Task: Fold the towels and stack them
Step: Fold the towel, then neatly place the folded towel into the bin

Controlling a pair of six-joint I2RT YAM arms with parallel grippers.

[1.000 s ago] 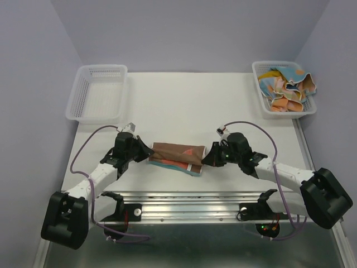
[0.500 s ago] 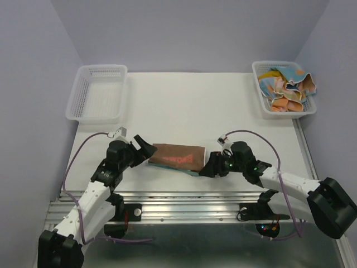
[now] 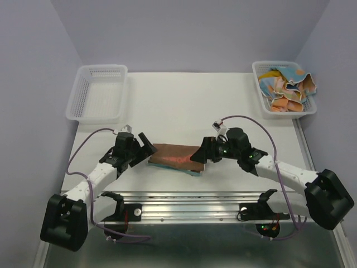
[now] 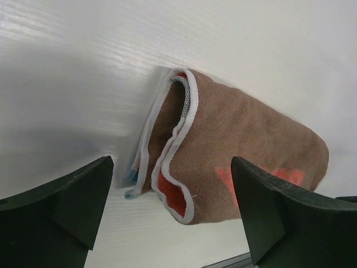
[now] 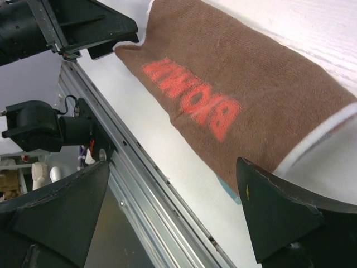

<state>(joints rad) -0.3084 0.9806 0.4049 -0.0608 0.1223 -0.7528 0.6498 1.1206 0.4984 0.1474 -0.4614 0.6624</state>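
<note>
Folded brown towel (image 3: 174,158) is lying flat on the bench (image 3: 184,106), red lettering facing up, with a bit of blue cloth (image 3: 192,172) peeking out from under its near edge. Left tool (image 3: 146,149) sits just beside the towel's left end, jaws spread wide, nothing in them. Right tool (image 3: 199,152) is at the towel's right end, same deal: wide apart and gripping nothing. Back and to the right of the brown towel there's a white basket (image 3: 290,111) with a crumpled heap of more towels (image 3: 287,86), orange and blue-patterned. Back and to its left, another white basket (image 3: 92,118).
</note>
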